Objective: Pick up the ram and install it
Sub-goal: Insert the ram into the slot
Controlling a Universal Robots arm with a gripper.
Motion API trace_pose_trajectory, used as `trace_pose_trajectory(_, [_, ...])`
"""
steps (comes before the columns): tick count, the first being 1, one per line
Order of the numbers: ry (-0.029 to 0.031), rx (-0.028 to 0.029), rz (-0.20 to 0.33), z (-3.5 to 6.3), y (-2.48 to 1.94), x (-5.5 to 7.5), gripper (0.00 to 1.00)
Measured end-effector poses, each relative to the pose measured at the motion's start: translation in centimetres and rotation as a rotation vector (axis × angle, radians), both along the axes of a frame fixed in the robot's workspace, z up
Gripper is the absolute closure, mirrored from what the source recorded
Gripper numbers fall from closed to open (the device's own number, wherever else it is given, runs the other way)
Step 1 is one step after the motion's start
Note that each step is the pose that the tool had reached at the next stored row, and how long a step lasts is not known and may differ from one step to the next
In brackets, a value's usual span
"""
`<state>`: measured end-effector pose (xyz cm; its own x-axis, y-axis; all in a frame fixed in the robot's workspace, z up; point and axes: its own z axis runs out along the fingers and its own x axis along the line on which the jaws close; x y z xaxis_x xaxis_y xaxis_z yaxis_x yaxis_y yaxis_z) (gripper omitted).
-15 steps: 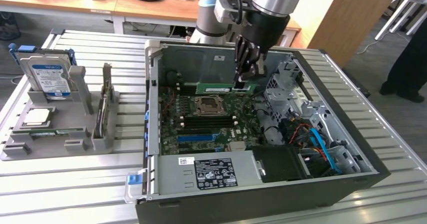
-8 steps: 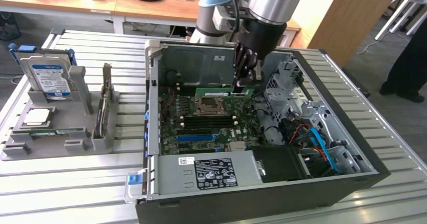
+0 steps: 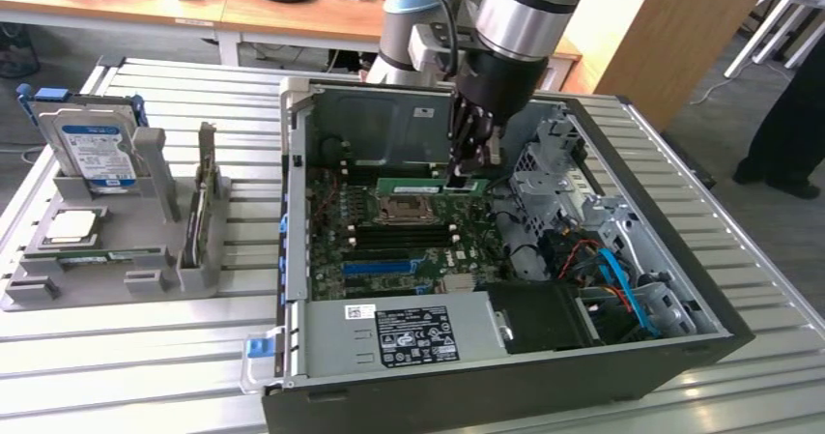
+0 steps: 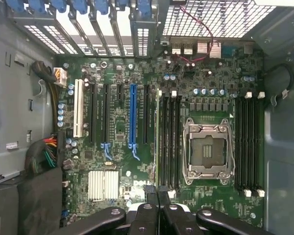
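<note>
An open computer case [image 3: 516,395] lies on its side on a slatted metal table [image 3: 129,357], with its motherboard [image 3: 386,250] facing up. A robot arm [image 3: 523,14] reaches down into the case from above.

The tool [image 3: 467,175] is closed on the ram [image 3: 412,182], gripping it near one end. The ram is a long, thin green stick held level and on edge, low over the motherboard. It sits just beside the square metal socket [image 3: 400,210].

In the wrist view, the dark fingers [image 4: 144,215] of the tool [image 4: 157,196] pinch the ram [image 4: 158,142], which is seen edge-on as a thin pale line. It runs parallel to a bank of black slots [image 4: 170,142] next to the socket [image 4: 206,147], at the side of the bank away from the socket. Whether it is seated in a slot cannot be told.

At the exterior view's left, a grey rack [image 3: 103,284] stands on the table. It holds a silver hard drive [image 3: 88,149] upright and a dark card [image 3: 203,202] on edge.
</note>
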<state>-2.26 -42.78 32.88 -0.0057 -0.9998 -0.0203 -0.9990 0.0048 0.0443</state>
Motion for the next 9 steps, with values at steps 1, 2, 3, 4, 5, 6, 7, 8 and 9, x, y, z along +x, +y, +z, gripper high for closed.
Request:
trace_pose_trajectory(1, [0.0, -0.0002, -0.001, -0.14, 0.0, 0.0, 0.88])
trace_pose_trajectory(2, [0.0, -0.0001, -0.002, -0.29, 0.0, 0.0, 0.88])
trace_pose_trajectory(3, [0.0001, -0.0001, -0.003, -0.43, 0.0, 0.0, 0.88])
trace_pose_trajectory(4, [0.0001, -0.0001, -0.004, -0.57, 0.0, 0.0, 0.88])
trace_pose_trajectory(5, [0.0, -0.0002, -0.005, -0.71, 0.0, 0.0, 0.88])
trace_pose_trajectory(6, [0.0, -0.0002, -0.005, -0.84, 0.0, 0.0, 0.88])
trace_pose_trajectory(7, [0.0, -0.0001, -0.006, -0.99, 0.0, 0.0, 0.88])
trace_pose_trajectory(8, [0.0, -0.0001, -0.007, -1.13, 0.0, 0.0, 0.88])
trace_pose_trajectory(9, [0.0, -0.0001, -0.008, -1.27, 0.0, 0.0, 0.88])
